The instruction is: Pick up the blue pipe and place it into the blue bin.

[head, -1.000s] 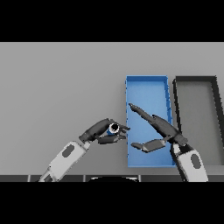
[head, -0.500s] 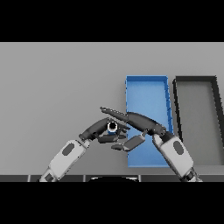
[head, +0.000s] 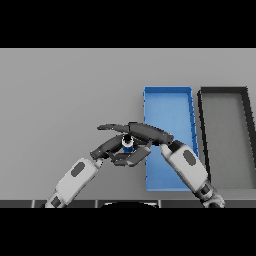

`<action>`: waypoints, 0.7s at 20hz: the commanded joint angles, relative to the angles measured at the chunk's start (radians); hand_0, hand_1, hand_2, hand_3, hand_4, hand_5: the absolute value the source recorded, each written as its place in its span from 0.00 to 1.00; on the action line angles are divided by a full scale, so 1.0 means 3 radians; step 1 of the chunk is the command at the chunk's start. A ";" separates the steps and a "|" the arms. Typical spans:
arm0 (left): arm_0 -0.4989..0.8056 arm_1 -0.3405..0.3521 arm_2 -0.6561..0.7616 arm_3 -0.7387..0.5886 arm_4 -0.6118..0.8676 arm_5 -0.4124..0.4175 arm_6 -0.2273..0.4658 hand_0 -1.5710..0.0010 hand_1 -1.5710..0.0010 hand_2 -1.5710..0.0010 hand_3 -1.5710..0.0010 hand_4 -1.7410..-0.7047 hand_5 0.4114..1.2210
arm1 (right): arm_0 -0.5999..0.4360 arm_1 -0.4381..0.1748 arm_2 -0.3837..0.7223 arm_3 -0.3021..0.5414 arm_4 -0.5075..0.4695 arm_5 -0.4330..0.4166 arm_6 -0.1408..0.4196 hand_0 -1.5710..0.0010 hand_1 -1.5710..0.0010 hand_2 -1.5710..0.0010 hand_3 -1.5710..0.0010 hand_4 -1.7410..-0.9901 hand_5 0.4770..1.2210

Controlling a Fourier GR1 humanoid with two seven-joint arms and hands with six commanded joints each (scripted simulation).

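On the grey table (head: pixel 60 90), seen from the head, our blue bin (head: pixel 167 107) is the landmark, with a dark bin (head: pixel 225 135) on its right side. Just left of it, the blue pipe (head: pixel 128 143) sits between both hands: left hand (head: pixel 111 146) curled beside it, right hand (head: pixel 137 131) stretched over, fingers straight. We judge the grasp underway; next comes lifting over the bin's near wall, with open table leftward.

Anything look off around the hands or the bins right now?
Nothing spilled or damaged. Both hands crowd the blue pipe: left hand beside it, right hand reaching over it. Blue bin and black bin sit square.
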 commanded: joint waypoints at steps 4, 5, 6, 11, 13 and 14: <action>-0.0009 0.0135 -0.0098 -0.0075 -0.0344 0.0166 0.0113 0.43 0.45 0.46 0.58 0.10 1.00 | -0.0057 0.0066 0.0073 0.0040 -0.0061 0.0075 0.0005 0.44 0.44 0.44 0.55 0.32 0.13; 0.0012 0.0086 -0.0078 -0.0087 -0.0280 0.0175 0.0106 0.34 0.36 0.37 0.60 0.08 0.96 | -0.0073 0.0100 0.0081 0.0067 -0.0151 0.0058 0.0081 0.36 0.35 0.35 0.47 0.27 0.17; 0.0008 0.0025 -0.0033 -0.0078 -0.0171 0.0154 0.0049 0.28 0.29 0.30 0.63 0.06 0.97 | -0.0103 0.0162 0.0096 0.0070 -0.0201 -0.0019 0.0124 0.28 0.28 0.28 0.38 0.30 0.23; 0.0070 -0.0036 -0.0016 -0.0050 -0.0072 0.0140 0.0018 0.09 0.09 0.10 0.63 0.02 0.99 | -0.0006 0.0145 0.0115 0.0076 0.0022 -0.0089 -0.0190 0.09 0.09 0.09 0.12 0.38 0.72; 0.0054 0.0016 -0.0033 -0.0064 -0.0103 0.0167 -0.0024 0.06 0.07 0.06 0.65 0.01 0.99 | 0.0010 0.0155 0.0139 0.0050 0.0126 -0.0056 -0.0309 0.06 0.06 0.06 0.08 0.37 0.82; 0.0033 0.0055 -0.0030 -0.0046 -0.0094 0.0157 -0.0039 0.05 0.07 0.05 0.66 0.01 1.00 | 0.0021 0.0169 0.0128 0.0044 0.0135 -0.0061 -0.0276 0.05 0.05 0.05 0.06 0.36 0.85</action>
